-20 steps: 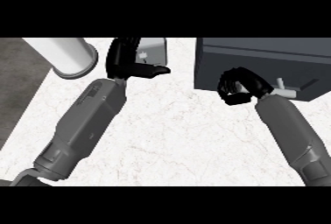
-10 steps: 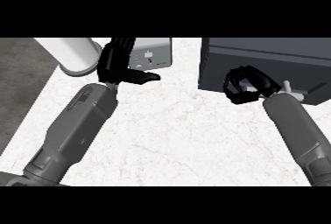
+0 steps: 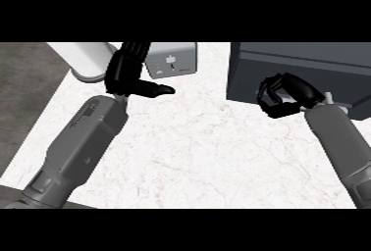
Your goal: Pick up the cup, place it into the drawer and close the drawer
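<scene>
My right hand (image 3: 288, 94) is curled shut at the front left edge of the dark grey drawer unit (image 3: 308, 62). Small white parts of the cup (image 3: 293, 101) show between its fingers; the hand hides the rest. I cannot tell whether the drawer stands open. My left hand (image 3: 129, 73) is at the upper left with fingers straight up and thumb pointing right. It is open, holds nothing, and is just left of a small grey appliance.
A small grey appliance (image 3: 172, 61) stands at the back centre. A white cylinder (image 3: 85, 60) lies at the back left. The white marble counter (image 3: 203, 152) ends at a dark floor strip (image 3: 25, 103) on the left.
My left hand has shifted left, and more of the grey appliance shows beside it. My right hand has stayed curled at the drawer unit's edge, moving only slightly.
</scene>
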Controlling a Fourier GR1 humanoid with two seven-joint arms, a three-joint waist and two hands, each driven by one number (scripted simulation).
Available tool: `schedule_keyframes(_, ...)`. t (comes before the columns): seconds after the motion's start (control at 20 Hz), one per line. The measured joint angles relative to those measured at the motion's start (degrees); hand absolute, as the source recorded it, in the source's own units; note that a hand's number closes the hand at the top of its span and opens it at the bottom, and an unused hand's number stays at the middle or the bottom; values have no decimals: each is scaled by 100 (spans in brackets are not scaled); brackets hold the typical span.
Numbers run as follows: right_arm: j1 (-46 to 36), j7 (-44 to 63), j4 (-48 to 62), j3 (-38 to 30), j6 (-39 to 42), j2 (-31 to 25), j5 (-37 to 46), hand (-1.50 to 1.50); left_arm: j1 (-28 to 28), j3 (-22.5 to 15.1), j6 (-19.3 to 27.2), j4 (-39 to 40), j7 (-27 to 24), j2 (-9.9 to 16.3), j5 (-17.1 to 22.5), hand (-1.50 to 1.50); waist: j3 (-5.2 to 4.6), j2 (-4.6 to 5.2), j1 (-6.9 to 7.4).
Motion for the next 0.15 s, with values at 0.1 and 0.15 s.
schedule_keyframes(0.1,28,-4,-52,-17,128,-38,-67,150,31,8,-46,-17,10,19,19,-150,3,18,19)
schedule_keyframes(0.15,43,15,-66,-27,183,-57,-98,150,53,5,-55,-31,20,24,23,-150,7,15,37)
